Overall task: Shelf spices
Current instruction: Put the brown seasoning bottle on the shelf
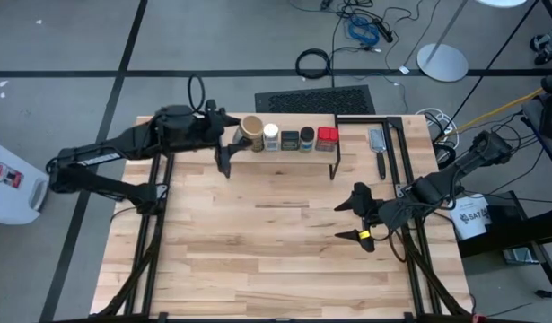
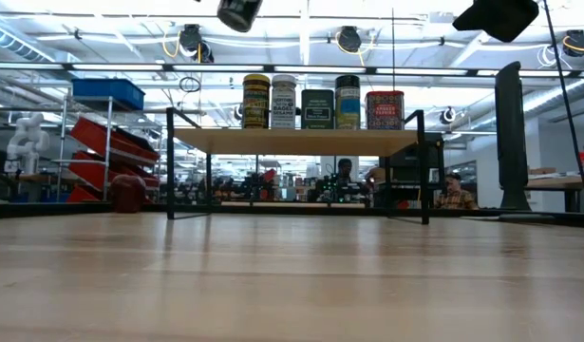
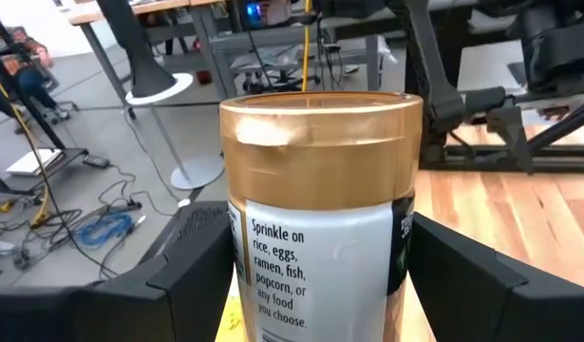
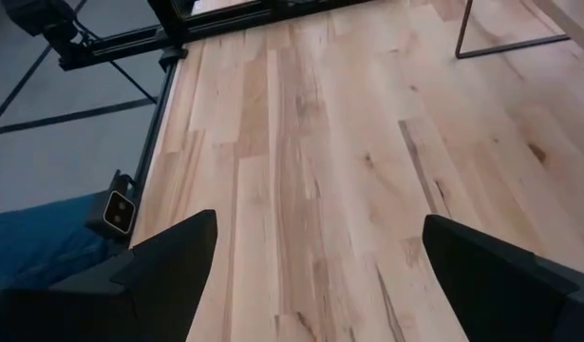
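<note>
The shelf [image 1: 293, 151] stands on thin black legs at the table's far middle. On its plank stand, in a row, a yellow-topped jar [image 2: 256, 102], a white-capped jar [image 2: 284, 102], two dark jars [image 2: 317, 109] [image 2: 348, 102] and a red tin [image 2: 385, 110]. My left gripper [image 1: 247, 135] is shut on a tan-topped jar [image 3: 315, 190] above the shelf's left end. My right gripper [image 1: 353, 217] hangs open over bare tabletop at the right, nothing between its fingers [image 4: 315, 275]. My left gripper pinches the tan-topped jar's lower body [image 3: 236, 285] between its two fingers, one on each side. The fingers come nearly level from the table's left side. The jar leans to the right in the hold, its tan lid [image 3: 320, 133] up, lifted clear above the shelf.
A tool with a black handle [image 1: 378, 148] lies on the table right of the shelf. A small dark-red round object [image 2: 128, 193] sits at the far left. Black frame rails [image 1: 403, 170] run along the table's sides. The near half of the tabletop [image 1: 276, 260] is bare wood.
</note>
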